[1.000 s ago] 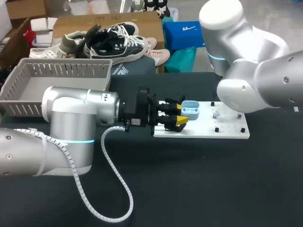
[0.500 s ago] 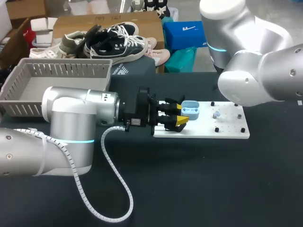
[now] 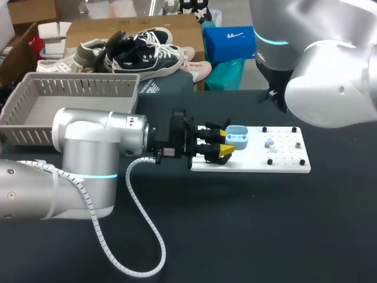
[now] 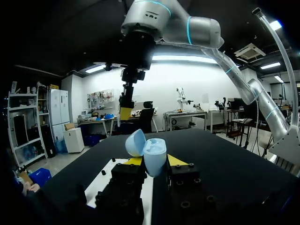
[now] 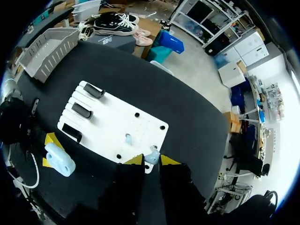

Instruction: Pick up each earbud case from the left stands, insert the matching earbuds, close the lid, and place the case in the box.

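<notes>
Basket point(image 3: 70, 85) sits left of white board point(image 3: 253, 162); left gripper point(image 3: 225, 141) pinches open case point(image 3: 237, 137), right gripper point(image 5: 152, 160) pinches an earbud point(image 5: 152, 154)

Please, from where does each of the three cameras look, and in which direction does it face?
Head view: fixed above and behind the robot, facing down on the table; shows the left arm, the left gripper holding the earbud case, and the right arm.
Left wrist view: low over the table, facing level along the left gripper, shut on the open earbud case; the right gripper hangs ahead.
Right wrist view: high up, facing down past the right gripper on the white board.
Shared: all three show the earbud case.
</notes>
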You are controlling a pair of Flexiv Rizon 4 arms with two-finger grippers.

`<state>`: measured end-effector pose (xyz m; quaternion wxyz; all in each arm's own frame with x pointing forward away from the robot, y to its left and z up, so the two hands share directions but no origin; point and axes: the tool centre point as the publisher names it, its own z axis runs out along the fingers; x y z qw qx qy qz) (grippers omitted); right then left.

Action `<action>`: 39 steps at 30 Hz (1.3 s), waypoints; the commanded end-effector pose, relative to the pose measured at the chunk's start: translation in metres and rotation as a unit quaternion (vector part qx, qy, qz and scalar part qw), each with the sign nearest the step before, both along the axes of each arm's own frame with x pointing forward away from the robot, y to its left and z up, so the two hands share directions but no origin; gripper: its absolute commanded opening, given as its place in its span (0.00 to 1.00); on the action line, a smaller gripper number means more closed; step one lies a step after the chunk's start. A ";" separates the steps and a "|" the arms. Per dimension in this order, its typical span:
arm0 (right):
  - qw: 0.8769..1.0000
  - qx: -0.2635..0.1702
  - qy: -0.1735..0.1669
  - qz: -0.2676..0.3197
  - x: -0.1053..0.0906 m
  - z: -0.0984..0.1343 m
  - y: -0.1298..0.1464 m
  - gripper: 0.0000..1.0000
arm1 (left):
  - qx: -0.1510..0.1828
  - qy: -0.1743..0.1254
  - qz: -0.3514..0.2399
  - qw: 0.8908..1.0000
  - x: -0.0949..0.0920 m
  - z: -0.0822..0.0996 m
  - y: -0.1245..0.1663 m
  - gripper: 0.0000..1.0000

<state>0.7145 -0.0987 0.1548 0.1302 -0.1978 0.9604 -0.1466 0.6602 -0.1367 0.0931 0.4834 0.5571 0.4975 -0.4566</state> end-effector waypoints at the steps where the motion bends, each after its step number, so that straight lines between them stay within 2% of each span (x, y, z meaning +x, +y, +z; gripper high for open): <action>1: 0.999 0.019 -0.027 0.026 -0.048 0.025 0.011 0.00 | -0.001 -0.001 0.002 1.000 -0.001 -0.001 0.000 0.00; 7: 0.999 0.035 -0.032 0.012 -0.064 0.036 0.037 0.00 | -0.001 -0.001 0.002 1.000 -0.001 -0.001 0.000 0.00; 12: 1.000 0.022 -0.017 -0.005 -0.068 0.028 0.051 0.00 | -0.001 -0.001 0.002 1.000 -0.001 -0.001 0.000 0.00; 19: 0.999 0.053 0.009 0.006 -0.083 0.029 0.073 0.00 | -0.001 -0.001 0.002 1.000 -0.001 -0.001 0.000 0.00; 25: 0.998 0.070 0.006 0.008 -0.095 0.036 0.066 0.00 | -0.001 -0.001 0.002 1.000 -0.001 -0.001 0.000 0.00; 39: 0.998 0.070 0.006 0.008 -0.095 0.036 0.066 0.00 | -0.001 -0.001 0.002 1.000 -0.001 -0.001 0.000 0.00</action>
